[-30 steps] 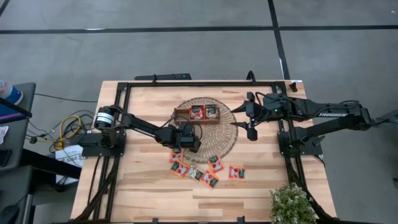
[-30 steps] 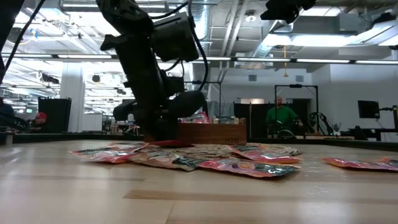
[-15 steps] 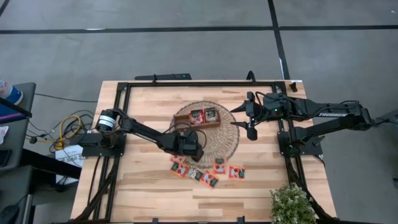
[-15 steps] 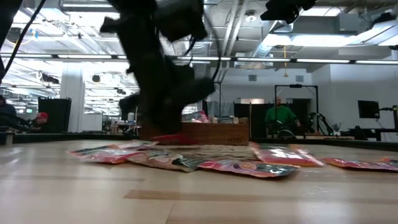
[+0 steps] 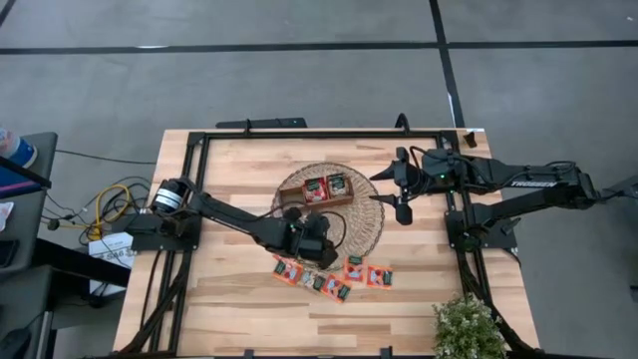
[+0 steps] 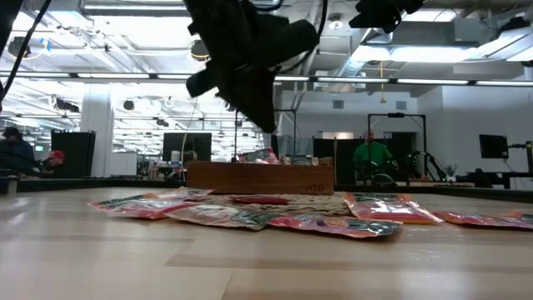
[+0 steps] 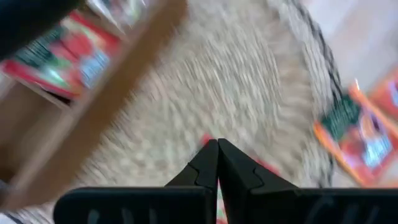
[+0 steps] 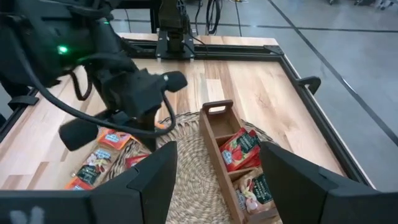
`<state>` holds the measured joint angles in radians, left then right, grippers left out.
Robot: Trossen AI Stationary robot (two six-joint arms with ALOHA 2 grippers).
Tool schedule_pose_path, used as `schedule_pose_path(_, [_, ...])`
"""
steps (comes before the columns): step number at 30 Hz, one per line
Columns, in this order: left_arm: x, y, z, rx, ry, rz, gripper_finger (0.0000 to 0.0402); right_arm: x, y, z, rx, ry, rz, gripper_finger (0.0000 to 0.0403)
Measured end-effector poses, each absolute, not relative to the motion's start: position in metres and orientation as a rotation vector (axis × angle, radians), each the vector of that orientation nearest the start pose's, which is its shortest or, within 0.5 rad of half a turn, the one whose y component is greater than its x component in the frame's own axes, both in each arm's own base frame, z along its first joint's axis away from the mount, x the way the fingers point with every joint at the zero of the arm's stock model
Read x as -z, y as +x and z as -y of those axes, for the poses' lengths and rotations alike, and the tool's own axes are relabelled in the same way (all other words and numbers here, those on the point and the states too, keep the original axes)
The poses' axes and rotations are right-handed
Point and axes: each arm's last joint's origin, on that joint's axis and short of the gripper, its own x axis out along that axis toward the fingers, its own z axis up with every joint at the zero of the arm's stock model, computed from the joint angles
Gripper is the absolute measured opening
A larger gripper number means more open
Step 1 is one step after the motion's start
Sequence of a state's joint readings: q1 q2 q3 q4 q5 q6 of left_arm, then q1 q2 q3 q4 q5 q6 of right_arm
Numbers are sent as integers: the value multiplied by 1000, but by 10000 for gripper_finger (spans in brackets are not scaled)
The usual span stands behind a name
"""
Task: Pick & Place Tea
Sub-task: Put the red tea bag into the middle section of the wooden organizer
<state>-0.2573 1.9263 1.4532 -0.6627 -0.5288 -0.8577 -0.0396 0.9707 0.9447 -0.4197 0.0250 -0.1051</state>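
Observation:
Several red-orange tea sachets (image 5: 332, 287) lie flat on the table near the round woven mat (image 5: 364, 224). Two more sit in the wooden tray (image 5: 321, 187), which rests on the mat. My left gripper (image 5: 317, 239) is shut and hangs above the mat's near part (image 6: 265, 123). In the left wrist view, one red sachet (image 7: 267, 165) lies on the mat just beyond the closed fingertips (image 7: 217, 146), partly hidden by them. My right gripper (image 5: 399, 189) waits open above the mat's right edge, and its fingers (image 8: 152, 180) stand wide apart.
A potted plant (image 5: 467, 327) stands at the table's near right corner. A black frame (image 5: 299, 135) runs around the table top. Bare wood lies on the near left (image 5: 219, 299). People show in the room behind (image 6: 375, 158).
My left gripper has risen from the mat, where its fingertips were down on a red sachet, and has moved toward the table's right edge. That sachet stays on the mat, shifted a little rightward. One sachet near the mat's near edge has also slid right.

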Motion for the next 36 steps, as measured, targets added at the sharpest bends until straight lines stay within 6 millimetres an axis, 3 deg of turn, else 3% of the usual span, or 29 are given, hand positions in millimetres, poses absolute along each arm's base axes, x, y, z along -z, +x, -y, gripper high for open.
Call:
schedule_pose_path(7, [-204, 389, 88, -493, -324, -974, 10, -332, 204, 9, 37, -99, -465, 224])
schedule_pose_path(19, [-190, 398, 70, -375, -336, -1069, 120, -332, 204, 9, 40, -81, -459, 224])
schedule_pose_path(30, [-174, 399, 44, -355, -337, -1197, 117, -332, 204, 9, 48, -49, -461, 224])
schedule_pose_path(36, [-153, 401, 35, -373, -321, -1273, 117, -332, 204, 8, 29, -23, -459, 224])
